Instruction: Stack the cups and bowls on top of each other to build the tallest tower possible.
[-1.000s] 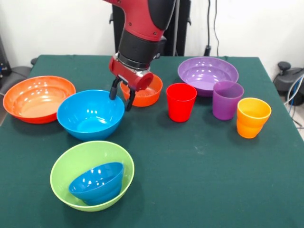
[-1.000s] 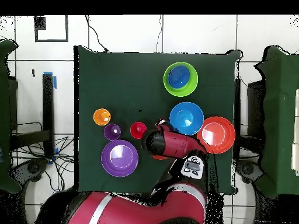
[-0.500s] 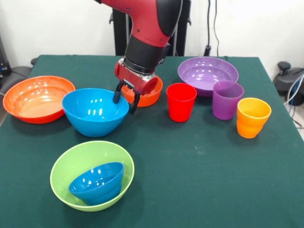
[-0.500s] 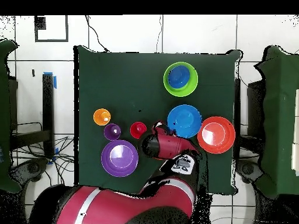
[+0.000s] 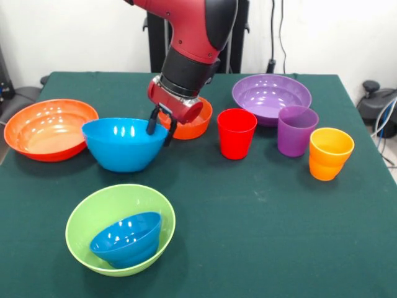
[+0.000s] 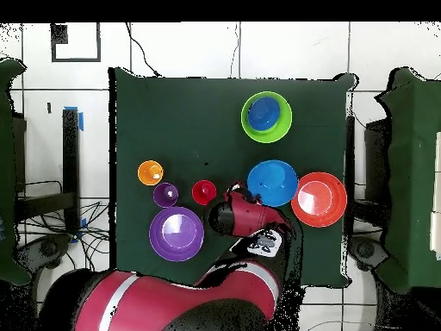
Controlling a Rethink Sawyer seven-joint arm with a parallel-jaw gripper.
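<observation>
1. We see the red and black robot arm's gripper (image 5: 160, 128) open at the rim of the deep light blue glossy plastic bowl (image 5: 123, 144), one finger inside the bowl and one outside its wall.
2. That blue bowl is tilted, on the gripper's picture-left side; we cannot tell whether its base touches the green table.
3. Just behind the gripper sits the small orange bowl (image 5: 193, 126), partly hidden by the arm.
4. Further to picture-left of the gripper, beyond the light blue bowl, lies the wide shallow orange-red bowl (image 5: 49, 128).
5. In front of the gripper, toward the camera, the lime green bowl (image 5: 99, 216) holds the small dark blue bowl (image 5: 126, 239), which leans on its side within.
6. To picture-right of the gripper stand the red tumbler (image 5: 236, 133), then the purple tumbler (image 5: 297, 130) and the waisted orange tumbler (image 5: 330, 153), all upright and apart.
7. The wide purple bowl (image 5: 270, 95) rests behind the red and purple tumblers.
</observation>
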